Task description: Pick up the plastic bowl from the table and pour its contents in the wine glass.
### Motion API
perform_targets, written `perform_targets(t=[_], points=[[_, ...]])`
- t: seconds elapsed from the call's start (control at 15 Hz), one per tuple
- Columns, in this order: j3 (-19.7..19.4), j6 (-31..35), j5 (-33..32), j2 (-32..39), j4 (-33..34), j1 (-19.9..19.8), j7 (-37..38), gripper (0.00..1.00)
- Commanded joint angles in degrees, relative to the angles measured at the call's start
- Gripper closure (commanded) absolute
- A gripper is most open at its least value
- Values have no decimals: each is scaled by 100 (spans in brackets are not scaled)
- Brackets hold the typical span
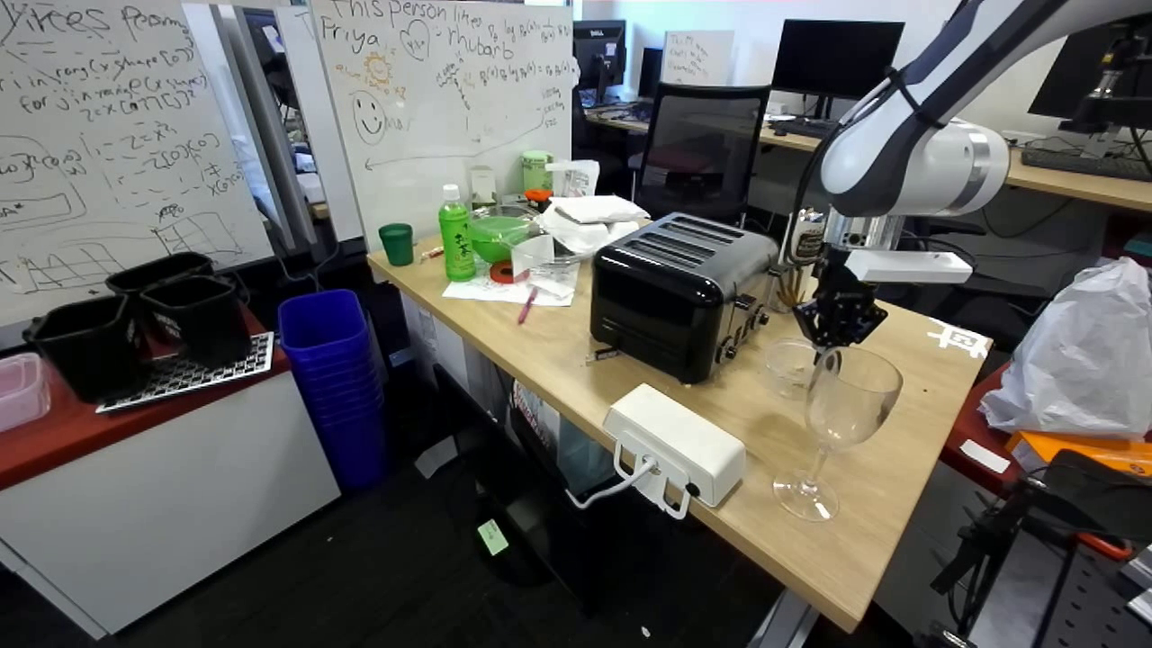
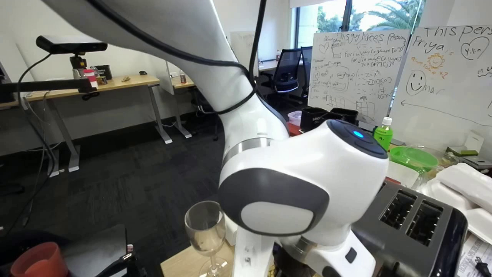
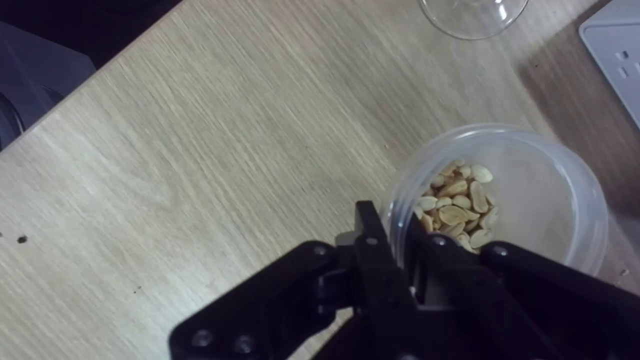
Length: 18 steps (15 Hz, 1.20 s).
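Both exterior views bright, fairly sharp; the far window (image 2: 361, 19) is washed near white in places. Highlights on the glossy black toaster (image 1: 666, 306); the dark floor (image 1: 261, 567) loses detail. Wrist view dimmer, softer: pale glare on the worktop (image 3: 180, 280) left of the claw (image 3: 391, 214), brownish shadow beside the white outlet box (image 3: 615, 60) at right.

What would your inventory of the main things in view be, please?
table: 1, pale wood, foreground
toaster: 1, black, on table
plastic bowl: 1, clear, beside toaster
peanuts: many, tan, in bowl
wine glass: 1, clear, standing on table
outlet box: 1, white, table edge
bottle: 1, green, on table
cup: 1, dark green, near bottle
bins: 3, black, on counter
bin stack: 1, blue, beside counter
whiteboards: at least 2, white, background
gripper: 1, black, shut on bowl rim
arm: 1, white, above table
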Motion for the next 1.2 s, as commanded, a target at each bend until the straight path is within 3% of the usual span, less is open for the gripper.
perform_targets(t=[0.0,0.73,0.93,1.13], points=[[-296,396,-503,-374,-424,316,871,97],[-1129,380,-3000,-954,-778,961,4152,97],[-1192,316,-3699,-1128,-831,974,4978,97],[-1074,252,-4005,-1401,-948,862,5370,97]])
